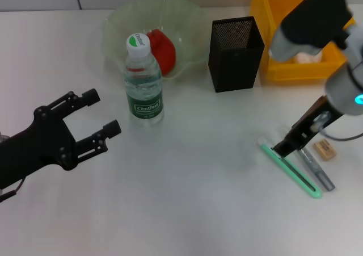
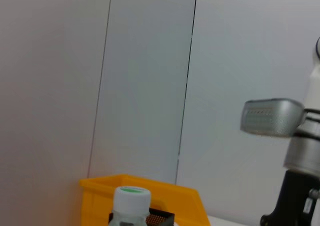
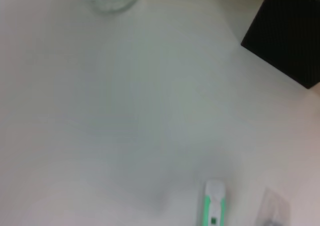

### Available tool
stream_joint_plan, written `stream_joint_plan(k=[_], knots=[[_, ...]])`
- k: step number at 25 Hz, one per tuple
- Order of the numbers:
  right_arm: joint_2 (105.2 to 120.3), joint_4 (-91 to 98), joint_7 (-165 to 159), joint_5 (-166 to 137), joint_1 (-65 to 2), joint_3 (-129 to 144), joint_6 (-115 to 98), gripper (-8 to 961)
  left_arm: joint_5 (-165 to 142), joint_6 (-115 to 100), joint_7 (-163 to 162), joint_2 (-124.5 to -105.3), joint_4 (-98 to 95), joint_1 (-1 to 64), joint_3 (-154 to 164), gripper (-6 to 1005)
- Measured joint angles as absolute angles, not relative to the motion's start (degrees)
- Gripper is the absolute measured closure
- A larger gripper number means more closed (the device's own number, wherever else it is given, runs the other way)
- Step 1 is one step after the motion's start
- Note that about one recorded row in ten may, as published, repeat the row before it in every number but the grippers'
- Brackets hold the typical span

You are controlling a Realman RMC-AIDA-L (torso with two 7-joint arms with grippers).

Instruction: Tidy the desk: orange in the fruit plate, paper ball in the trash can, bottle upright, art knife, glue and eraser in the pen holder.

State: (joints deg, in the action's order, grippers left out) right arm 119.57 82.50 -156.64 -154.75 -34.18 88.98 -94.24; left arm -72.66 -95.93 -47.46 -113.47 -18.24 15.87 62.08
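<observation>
from the head cam the left gripper (image 1: 101,115) hangs over the desk (image 1: 187,199) with its fingers spread wide, just short of the upright bottle (image 1: 143,80). the right gripper (image 1: 283,148) is down at the green art knife (image 1: 289,169), can't tell if it's gripping; glue (image 1: 316,168) and eraser (image 1: 324,148) lie beside it, near the pen holder (image 1: 235,53). left wrist cam catches the bottle cap (image 2: 131,196) and the yellow trash can (image 2: 145,201). right wrist cam shows the knife's end (image 3: 214,206).
</observation>
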Motion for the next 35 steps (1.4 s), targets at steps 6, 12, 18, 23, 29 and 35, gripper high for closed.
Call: stream_joint_plan(k=[6, 12, 18, 23, 29, 35], knots=[[119.58, 74.35, -157.38, -151.88, -35.35, 90.94, -86.91, 343, -76.90, -96.13, -47.51, -112.75, -19.72, 15.89, 62.22, 226], [119.52, 72.08, -157.33, -151.22, -36.07, 91.24, -84.74, 396, -78.53, -96.47, -47.68, -112.54, -20.91, 15.66, 62.19, 227], [119.58, 70.06, -157.26, -151.22, -36.48, 91.34, -82.97, 449, -80.81, -96.51, -49.77, -112.11, -22.86, 15.36, 61.72, 228], [119.65, 69.70, -156.90, -151.22, -36.72, 91.38, -82.70, 560, -80.83, -96.25, -49.78, -112.20, -22.88, 15.51, 61.71, 229], [119.65, 67.36, -156.26, -150.48, -37.56, 91.41, -81.67, 644, -80.86, -96.22, -49.82, -112.45, -22.94, 15.77, 61.29, 229], [119.63, 66.62, -155.92, -150.43, -37.71, 91.41, -81.15, 693, -80.86, -96.17, -49.83, -112.48, -22.94, 15.82, 61.17, 229]])
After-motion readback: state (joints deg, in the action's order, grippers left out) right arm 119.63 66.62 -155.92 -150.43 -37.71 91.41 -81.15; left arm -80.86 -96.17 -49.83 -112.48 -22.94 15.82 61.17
